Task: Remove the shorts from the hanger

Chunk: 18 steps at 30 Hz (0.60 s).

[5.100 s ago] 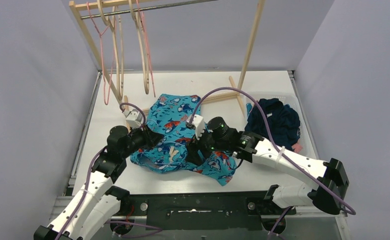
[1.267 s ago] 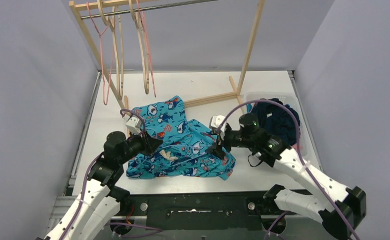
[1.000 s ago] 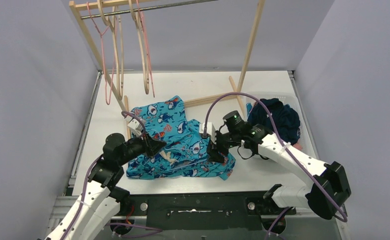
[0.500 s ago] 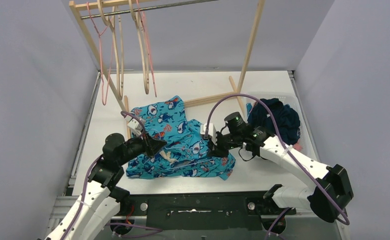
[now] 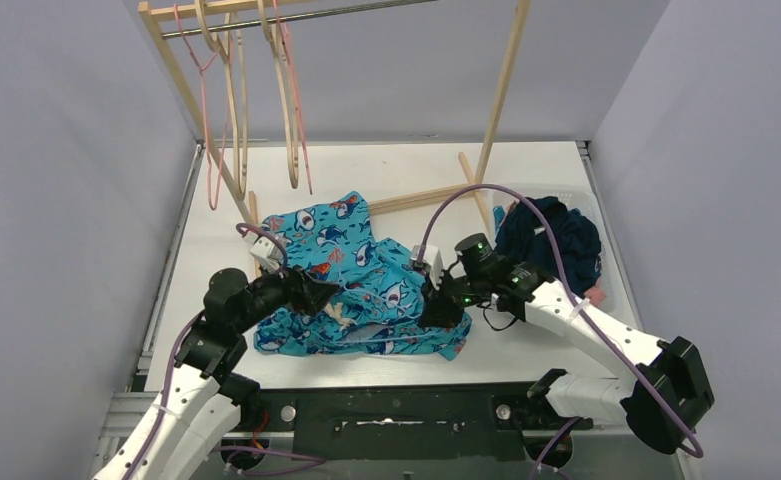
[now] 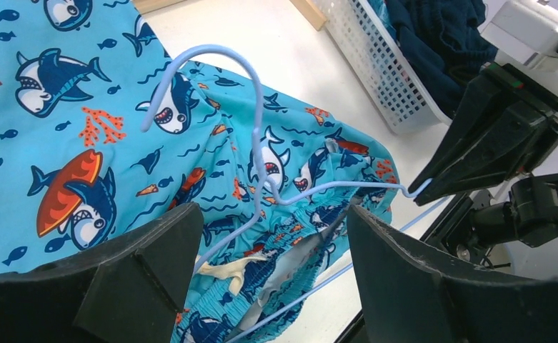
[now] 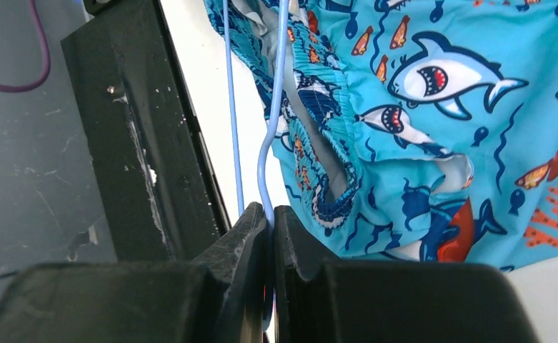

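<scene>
You have the teal shark-print shorts (image 5: 351,265) spread flat on the white surface (image 5: 406,165), left of the mesh basket (image 6: 376,68) holding dark navy shorts (image 5: 556,240). Your left hand (image 6: 270,218) hovers wide open over the waistband, gripping nothing. Your right hand (image 7: 270,214) is pinched tight on the light blue wire hanger (image 6: 211,48), whose wire runs along the waistband.
</scene>
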{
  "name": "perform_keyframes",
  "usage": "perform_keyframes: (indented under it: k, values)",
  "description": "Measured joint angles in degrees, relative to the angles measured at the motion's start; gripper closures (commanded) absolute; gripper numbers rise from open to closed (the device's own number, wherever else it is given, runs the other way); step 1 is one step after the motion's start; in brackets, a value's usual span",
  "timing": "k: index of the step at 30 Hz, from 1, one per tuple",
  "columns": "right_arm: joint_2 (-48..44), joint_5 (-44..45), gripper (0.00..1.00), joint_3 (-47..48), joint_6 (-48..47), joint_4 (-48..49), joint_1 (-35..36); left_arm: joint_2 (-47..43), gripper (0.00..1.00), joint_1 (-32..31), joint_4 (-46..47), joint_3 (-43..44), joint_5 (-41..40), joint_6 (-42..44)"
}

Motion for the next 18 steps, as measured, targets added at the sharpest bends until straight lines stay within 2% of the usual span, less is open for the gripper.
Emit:
perform_keyframes:
  k: [10, 18]
  values:
    - [-11.47, 0.57, 1.00, -1.92, 10.99, 0.02, -2.99, -2.05, 0.26, -0.04, -3.61, 0.35, -5.90, 0.04]
    - [-20.61, 8.17, 1.00, -2.45, 17.59, -3.91, -3.37, -5.03, 0.27, -0.33, -5.27, 0.79, -12.92, 0.04]
